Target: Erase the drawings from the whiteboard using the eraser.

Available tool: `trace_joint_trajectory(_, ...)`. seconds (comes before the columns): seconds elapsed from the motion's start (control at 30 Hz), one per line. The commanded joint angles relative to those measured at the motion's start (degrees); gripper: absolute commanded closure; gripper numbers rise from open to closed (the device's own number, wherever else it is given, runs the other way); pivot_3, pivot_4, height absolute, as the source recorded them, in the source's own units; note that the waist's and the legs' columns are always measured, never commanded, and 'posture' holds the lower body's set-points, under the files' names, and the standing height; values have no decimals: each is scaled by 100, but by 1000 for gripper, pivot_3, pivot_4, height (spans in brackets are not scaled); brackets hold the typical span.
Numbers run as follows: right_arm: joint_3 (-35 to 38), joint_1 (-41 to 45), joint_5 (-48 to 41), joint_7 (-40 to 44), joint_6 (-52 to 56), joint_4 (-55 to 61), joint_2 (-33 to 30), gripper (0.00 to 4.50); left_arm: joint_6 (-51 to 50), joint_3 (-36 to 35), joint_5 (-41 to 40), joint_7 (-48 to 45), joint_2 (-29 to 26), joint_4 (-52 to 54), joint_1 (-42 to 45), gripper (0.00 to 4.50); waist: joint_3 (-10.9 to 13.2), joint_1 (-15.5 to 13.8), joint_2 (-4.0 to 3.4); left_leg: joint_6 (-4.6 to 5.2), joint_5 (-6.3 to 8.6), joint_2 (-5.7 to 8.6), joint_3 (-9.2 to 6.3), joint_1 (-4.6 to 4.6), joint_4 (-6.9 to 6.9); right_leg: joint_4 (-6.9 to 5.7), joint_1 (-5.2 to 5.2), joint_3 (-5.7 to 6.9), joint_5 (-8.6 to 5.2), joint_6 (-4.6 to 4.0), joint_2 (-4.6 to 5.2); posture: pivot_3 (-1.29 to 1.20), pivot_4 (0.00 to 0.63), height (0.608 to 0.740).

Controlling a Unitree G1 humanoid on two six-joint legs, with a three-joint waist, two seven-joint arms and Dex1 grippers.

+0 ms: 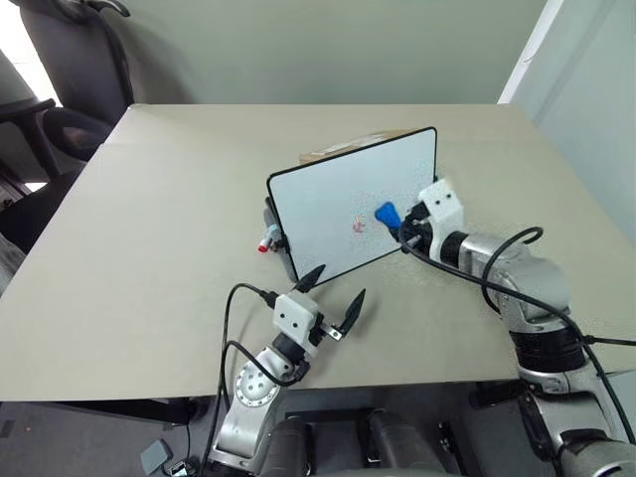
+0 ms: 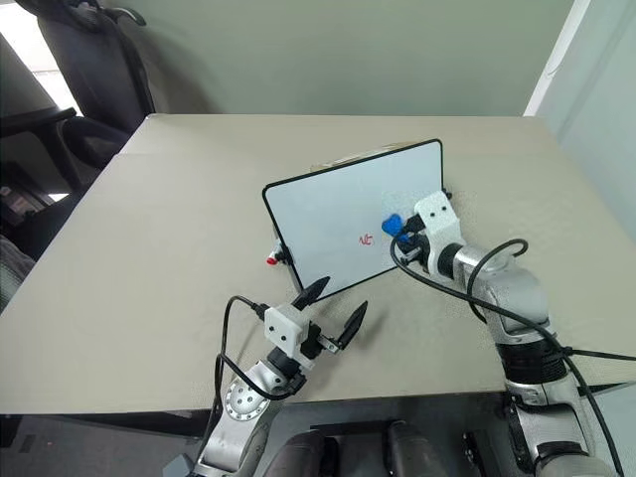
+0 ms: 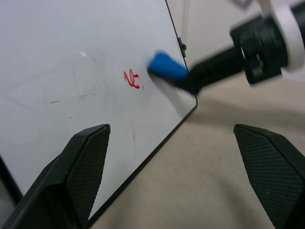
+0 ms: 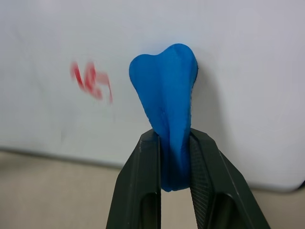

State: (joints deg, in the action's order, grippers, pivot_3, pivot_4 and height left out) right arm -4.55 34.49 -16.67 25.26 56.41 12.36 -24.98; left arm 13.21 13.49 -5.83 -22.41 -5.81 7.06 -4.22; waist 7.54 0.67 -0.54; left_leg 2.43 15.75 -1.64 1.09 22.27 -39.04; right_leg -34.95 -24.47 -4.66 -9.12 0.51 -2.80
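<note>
Left eye view gives us the beige surface [image 1: 149, 258] carrying the whiteboard [image 1: 328, 204], which leans back on a brown cardboard piece [image 1: 338, 149] so its face tilts toward us. Our right gripper [image 4: 174, 157] has its jaws clamped on the blue eraser [image 1: 387, 213], squeezing it thin, tip at the board just beside the 1 red drawing [image 2: 365, 239]. Our left gripper [image 1: 332, 295] waits near the board's lower edge, jaws spread, empty.

Right fingers [image 4: 174, 157] pinched, left fingers [image 1: 310, 279] spread.
</note>
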Motion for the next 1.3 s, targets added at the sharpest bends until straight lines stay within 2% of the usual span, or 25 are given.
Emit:
trace_joint_trajectory(0.03, 105, 72, 11, -79, -61, 134, 41, 4002, 31, -8, -50, -23, -3, 181, 38, 0, 0, 0, 0, 0, 1, 0, 0, 1, 0, 0, -1, 0, -2, -1, 0, 0, 150, 740)
trace_joint_trajectory(0.4, -500, -547, 202, 90, 129, -158, -141, 4002, 57, 0, -33, -23, 7, 87, 94, 0, 0, 4, 0, -1, 3, 0, 0, 3, -3, -1, -2, -1, -2, 1, 0, 0, 150, 740)
trace_joint_trajectory(0.83, -21, 95, -99, 66, -76, 529, 112, 4002, 72, -10, -43, -29, 20, 27, 144, 0, 0, 40, 0, -3, 1, 0, 0, 4, 2, -1, -7, 0, 0, -2, 0, 0, 150, 740)
trace_joint_trajectory(1.03, -222, 32, -63, 112, -53, 570, 163, 4002, 81, -12, -52, -25, 29, 36, 137, 0, 0, 15, 0, 7, 8, 0, 0, 9, 0, 1, -7, 0, -12, -7, 0, 0, 150, 740)
trace_joint_trajectory(1.3, -829, -593, 182, 258, -124, 228, -28, 4002, 61, -3, -48, -6, 28, 134, 76, 0, 0, 14, 1, 2, 10, 0, 0, 9, 0, -1, -6, 0, -23, -3, 0, 0, 150, 740)
